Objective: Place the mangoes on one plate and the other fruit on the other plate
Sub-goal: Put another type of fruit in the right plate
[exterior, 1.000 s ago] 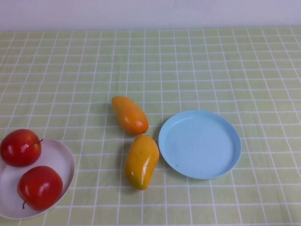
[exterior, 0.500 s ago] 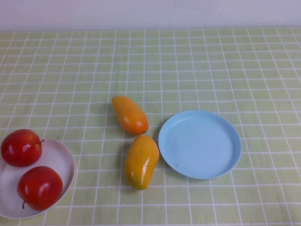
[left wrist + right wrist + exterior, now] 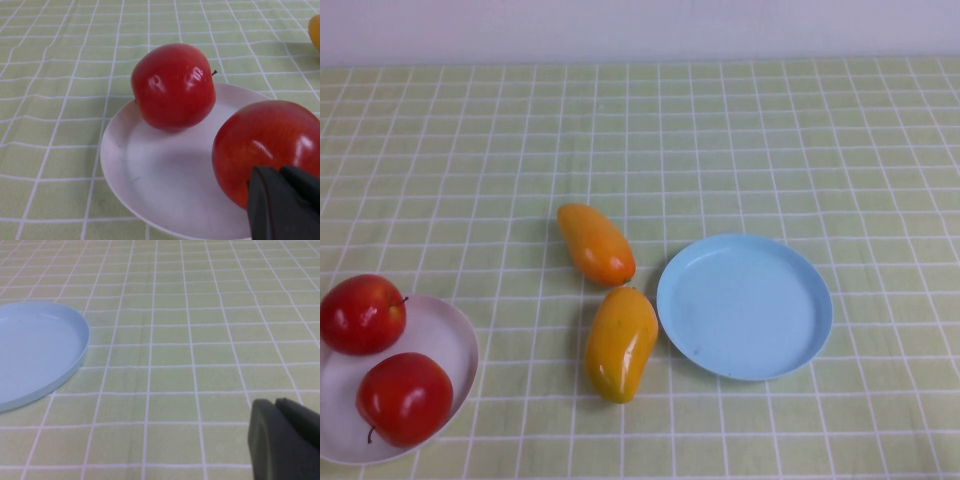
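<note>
Two round shiny red apples, one (image 3: 362, 314) at the far rim and one (image 3: 405, 398) nearer the robot, already sit on the round white plastic plate (image 3: 450, 345) at the left edge of the desk (image 3: 740, 130), which is covered in a green checked cloth. The far apple perches on the plate's rim. The two glossy elongated mangoes lie on the cloth: the more orange one (image 3: 596, 243) farther back, the yellower one (image 3: 620, 342) in front of it, its side just beside or touching the round light blue plastic plate (image 3: 744, 306), which is bare.

The left gripper (image 3: 284, 202) hangs low just beside the nearer apple; the right gripper (image 3: 285, 437) hangs over bare cloth, apart from the blue plate. Of each only a dark tip shows, but both are shut, holding nothing.

Judged risks: the mangoes are smooth and tapered, so a pinch off-centre could squirt one loose; reaching for the yellow one could shove the light plate; a careless left arm could knock the rim-perched apple off
</note>
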`<control>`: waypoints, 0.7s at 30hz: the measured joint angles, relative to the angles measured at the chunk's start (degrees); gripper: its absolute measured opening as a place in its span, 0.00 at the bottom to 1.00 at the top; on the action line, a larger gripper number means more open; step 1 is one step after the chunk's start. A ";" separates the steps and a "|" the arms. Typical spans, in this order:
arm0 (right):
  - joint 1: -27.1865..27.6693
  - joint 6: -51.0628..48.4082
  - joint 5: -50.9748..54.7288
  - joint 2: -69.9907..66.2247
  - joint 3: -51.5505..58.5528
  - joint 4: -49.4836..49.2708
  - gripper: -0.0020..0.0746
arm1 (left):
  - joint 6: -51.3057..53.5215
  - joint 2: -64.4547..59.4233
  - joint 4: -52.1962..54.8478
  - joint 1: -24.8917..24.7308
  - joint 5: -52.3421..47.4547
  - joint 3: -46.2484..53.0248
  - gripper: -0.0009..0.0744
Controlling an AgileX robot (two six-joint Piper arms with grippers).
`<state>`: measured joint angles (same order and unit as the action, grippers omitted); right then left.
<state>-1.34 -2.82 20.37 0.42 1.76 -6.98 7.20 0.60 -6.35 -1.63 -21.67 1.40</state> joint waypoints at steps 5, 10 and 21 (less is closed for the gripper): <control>0.00 0.00 0.00 0.00 0.00 0.00 0.01 | 0.00 0.00 0.00 0.00 0.00 0.00 0.01; 0.00 0.00 0.00 0.00 0.00 0.00 0.01 | 0.00 0.00 0.00 0.00 0.00 0.00 0.01; 0.00 0.00 -16.58 0.00 0.02 -19.76 0.01 | 0.00 0.00 0.00 0.00 0.00 0.00 0.01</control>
<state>-1.34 -2.82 3.79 0.42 1.78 -26.73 7.20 0.60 -6.35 -1.63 -21.67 1.40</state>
